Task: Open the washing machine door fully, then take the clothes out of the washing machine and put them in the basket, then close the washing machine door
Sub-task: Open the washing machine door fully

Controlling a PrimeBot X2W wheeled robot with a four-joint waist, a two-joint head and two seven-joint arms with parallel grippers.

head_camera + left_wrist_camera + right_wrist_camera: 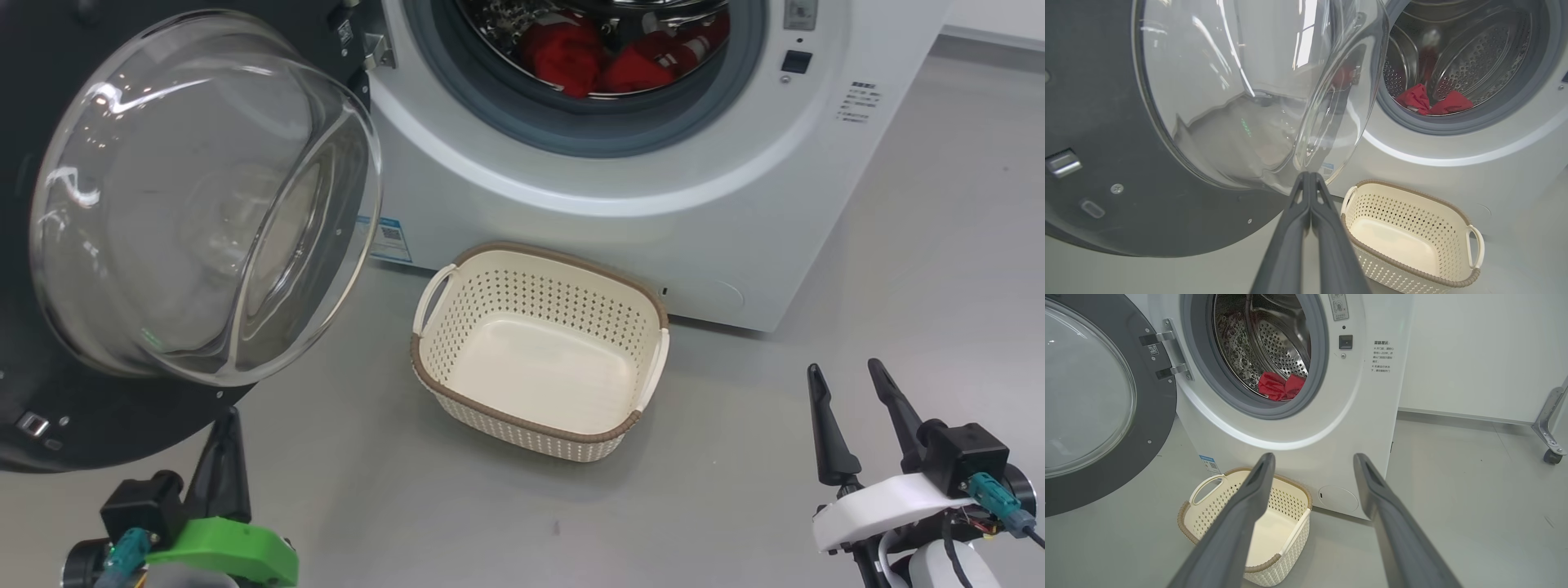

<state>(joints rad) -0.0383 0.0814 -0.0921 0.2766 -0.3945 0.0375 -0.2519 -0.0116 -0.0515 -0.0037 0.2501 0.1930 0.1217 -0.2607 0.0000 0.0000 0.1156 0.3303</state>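
The washing machine door [204, 204] stands swung open at left, its black rim cut off by the head view's edge. The clothes [571, 57] lie low inside the washing machine [571, 212], partly hidden behind the grey gasket [588, 126], their number hard to make out. The basket [531, 302] stands on the floor [367, 490] just before the machine. The left pincer [1309, 179] points up close to the door, contact unclear, fingers pressed together on nothing; the right pincer [845, 369], lower right, is spread wide, holding nothing.
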